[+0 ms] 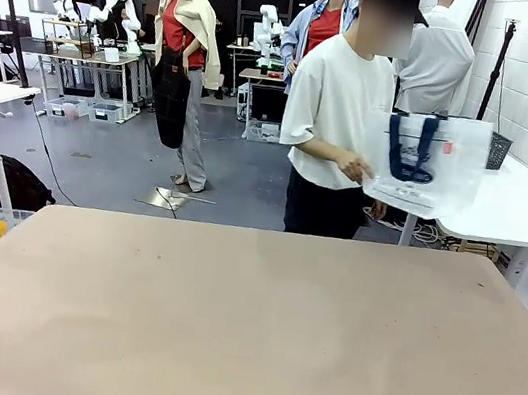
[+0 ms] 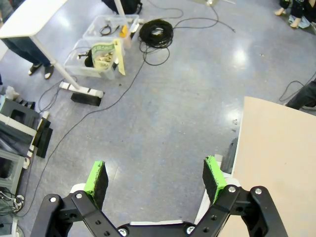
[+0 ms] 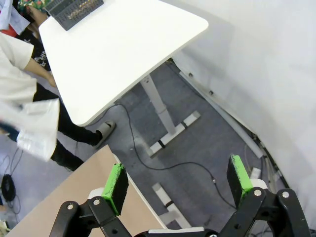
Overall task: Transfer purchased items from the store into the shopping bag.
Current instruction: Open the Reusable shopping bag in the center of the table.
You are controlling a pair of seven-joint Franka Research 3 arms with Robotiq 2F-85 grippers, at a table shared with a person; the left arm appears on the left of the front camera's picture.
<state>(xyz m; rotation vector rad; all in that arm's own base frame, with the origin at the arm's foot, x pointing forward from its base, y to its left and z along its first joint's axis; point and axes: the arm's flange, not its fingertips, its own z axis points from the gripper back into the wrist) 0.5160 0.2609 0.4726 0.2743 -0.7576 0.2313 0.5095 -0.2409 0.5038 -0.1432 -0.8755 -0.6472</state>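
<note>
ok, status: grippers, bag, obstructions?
Left gripper and right gripper open, empty. Clear bag in person's hand, beyond tan table. No obstruction seen between the fingers.

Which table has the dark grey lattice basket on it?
The white table by the wall, bearing the dark grey lattice basket; the tan table is beige.

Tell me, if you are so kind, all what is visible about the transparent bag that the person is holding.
The bag looks like clear, slightly cloudy plastic, crinkled, roughly rectangular. Dark navy straps run down its front; a small red mark sits near the top, and dark print lower down. It hangs in the air, somewhat tilted, beyond the brown table. The person's hand touches its side edge.
</note>
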